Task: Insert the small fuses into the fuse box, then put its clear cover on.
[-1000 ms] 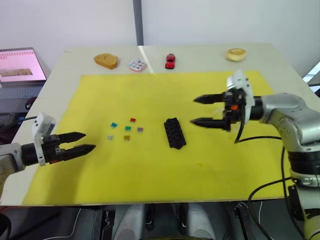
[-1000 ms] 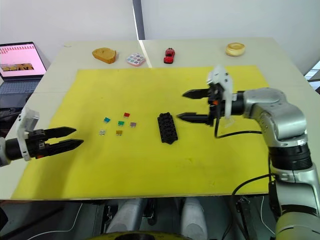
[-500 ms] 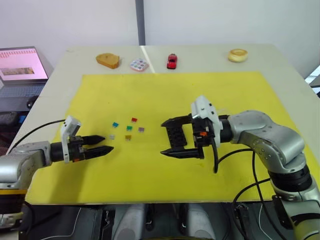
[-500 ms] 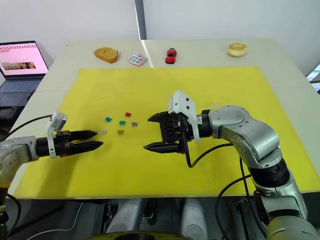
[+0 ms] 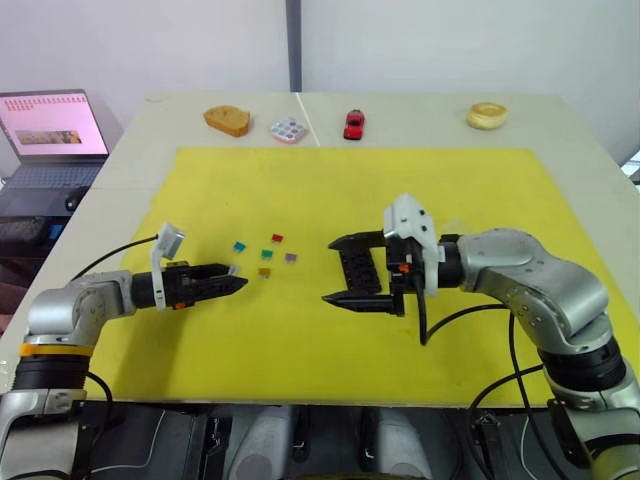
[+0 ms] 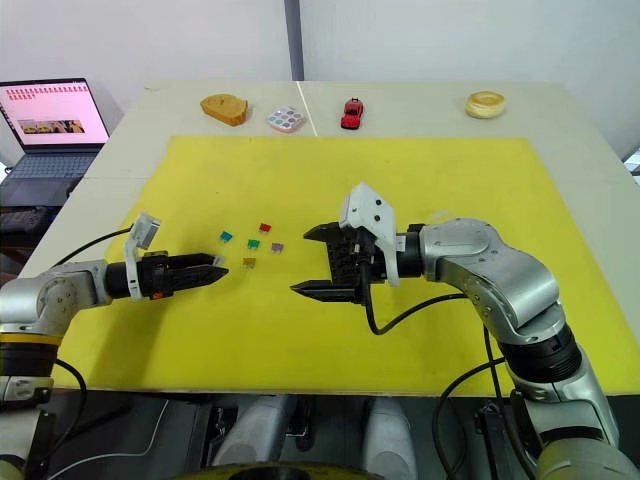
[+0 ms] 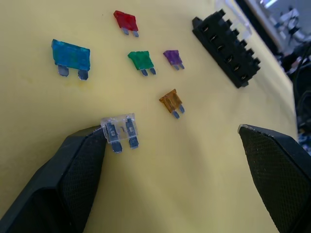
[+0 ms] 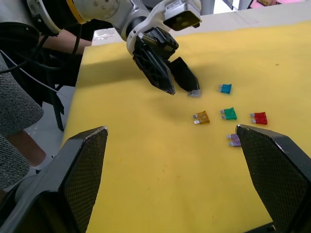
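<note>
Left end effector (image 7: 170, 160): fingers spread, one fingertip touching the grey-clear blade fuse (image 7: 119, 131), nearest of the small plastic fuses. Beyond that grey fuse: amber (image 7: 171, 101), green, purple, teal, red, blades pointing nearward. Right end effector (image 5: 342, 270): spread, hovering above the black rectangular slotted fuse box (image 5: 360, 270), long axis running near-to-far.
</note>
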Tool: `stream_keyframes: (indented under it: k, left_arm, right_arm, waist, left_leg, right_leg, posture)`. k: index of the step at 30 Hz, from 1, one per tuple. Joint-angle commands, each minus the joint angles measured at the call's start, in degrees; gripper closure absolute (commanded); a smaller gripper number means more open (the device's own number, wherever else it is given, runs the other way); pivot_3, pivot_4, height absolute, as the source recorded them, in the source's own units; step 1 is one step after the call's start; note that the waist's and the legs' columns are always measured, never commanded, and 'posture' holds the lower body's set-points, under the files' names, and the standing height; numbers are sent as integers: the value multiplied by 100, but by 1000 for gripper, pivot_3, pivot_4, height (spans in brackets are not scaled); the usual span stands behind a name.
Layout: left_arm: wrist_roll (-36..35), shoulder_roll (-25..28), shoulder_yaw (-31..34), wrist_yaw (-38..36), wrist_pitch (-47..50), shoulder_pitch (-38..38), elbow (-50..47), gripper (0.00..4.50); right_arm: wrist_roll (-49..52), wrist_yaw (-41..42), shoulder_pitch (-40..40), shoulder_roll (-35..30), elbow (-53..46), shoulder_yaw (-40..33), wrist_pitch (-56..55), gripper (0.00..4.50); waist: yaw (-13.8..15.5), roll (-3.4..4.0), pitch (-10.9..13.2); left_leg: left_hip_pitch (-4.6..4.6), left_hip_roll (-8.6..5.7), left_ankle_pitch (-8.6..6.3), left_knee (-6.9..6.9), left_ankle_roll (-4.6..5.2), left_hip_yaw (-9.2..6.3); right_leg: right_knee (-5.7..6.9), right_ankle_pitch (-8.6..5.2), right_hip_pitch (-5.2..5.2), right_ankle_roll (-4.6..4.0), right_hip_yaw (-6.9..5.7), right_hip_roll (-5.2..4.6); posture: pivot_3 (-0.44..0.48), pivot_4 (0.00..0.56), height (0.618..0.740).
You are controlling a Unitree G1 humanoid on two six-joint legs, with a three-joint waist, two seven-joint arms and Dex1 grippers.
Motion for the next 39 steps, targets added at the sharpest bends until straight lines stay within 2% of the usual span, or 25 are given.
stream_keyframes:
  k: [1, 4, 11, 19, 21, 25, 28, 33, 37, 39]
  left_arm:
    - [115, -62, -209, -121, 63, 88, 360, 0]
    - [86, -105, -97, -114, 109, 90, 575, 821]
    - [0, -337, 312, 97, 40, 114, 884, 4413]
    - [-272, -393, 704, 284, 227, 461, 378, 4413]
    - [-484, -337, 980, 363, 332, 523, 131, 4413]
    - [-1482, -398, 1863, 890, 963, 242, -726, 4413]
    - [-2595, -672, 2416, 1660, 1381, -377, -1437, 4413]
    - [-4059, -1276, 2575, 2826, 1381, -1222, -2074, 4413]
    - [-4498, -1429, 2403, 3116, 1211, -1518, -2191, 4500]
    - [-4566, -1397, 2352, 3139, 1150, -1564, -2150, 4500]
  right_arm:
    - [48, -93, -111, -34, -163, -177, -27, 52]
    - [19, -123, -130, -34, -100, -162, -61, 0]
    - [-110, -155, -65, 8, 72, -99, -232, 0]
    - [-233, -204, -40, 11, 249, -118, -301, 0]
    - [-134, -500, -202, 19, 334, -122, 328, 0]
    - [1087, -790, -903, 430, 768, -819, 1751, 0]
    - [1865, -1283, -1704, 1026, 1410, -1534, 2313, 0]
    - [2380, -2094, -2976, 1854, 2520, -2112, 2742, 0]
    - [2902, -2385, -3657, 2239, 3160, -2512, 2935, 1317]
    - [2979, -2448, -3755, 2270, 3210, -2521, 2999, 2384]
  waist:
    - [-4, 0, -3]
    - [-26, -2, -9]
    - [-30, -4, -10]
    - [-78, -4, -11]
    - [-120, -4, -11]
    - [-187, -11, -6]
    - [-172, -18, -2]
    - [-192, -21, -7]
    - [-226, -22, -6]
    - [-230, -21, -6]
  left_leg:
    - [0, 0, 0, 0, 0, 0]
    - [2, 1, 0, -2, 0, 0]
    - [0, 1, -4, -4, 5, 0]
    - [1, 2, -4, -10, 5, 0]
    - [0, 2, -4, -12, 5, 0]
    - [-12, 6, -3, -13, 4, -1]
    - [-26, 6, -1, -8, 2, -2]
    - [-16, -2, 1, -4, -2, -5]
    - [-21, -4, 26, -8, -37, -2]
    - [-22, -3, 35, -12, -31, -2]
  right_leg:
    - [0, 0, 0, 0, 0, 0]
    - [0, 0, -1, -1, 1, 0]
    - [-3, 1, -3, 1, 2, 0]
    - [-4, 0, -6, -1, 5, 0]
    - [-4, 0, -9, -1, 5, 0]
    - [-2, -1, -23, -1, 5, 1]
    - [1, 2, -34, 3, 5, 3]
    - [-2, 12, -14, 18, 5, 4]
    - [7, 12, -2, 18, 5, 9]
    - [10, 12, 0, 18, 5, 13]
  posture:
    - [0, 150, 740]
    - [0, 150, 740]
    - [0, 150, 740]
    - [0, 150, 740]
    - [0, 150, 740]
    - [0, 150, 740]
    - [0, 150, 740]
    - [0, 150, 740]
    - [0, 150, 740]
    - [0, 150, 740]
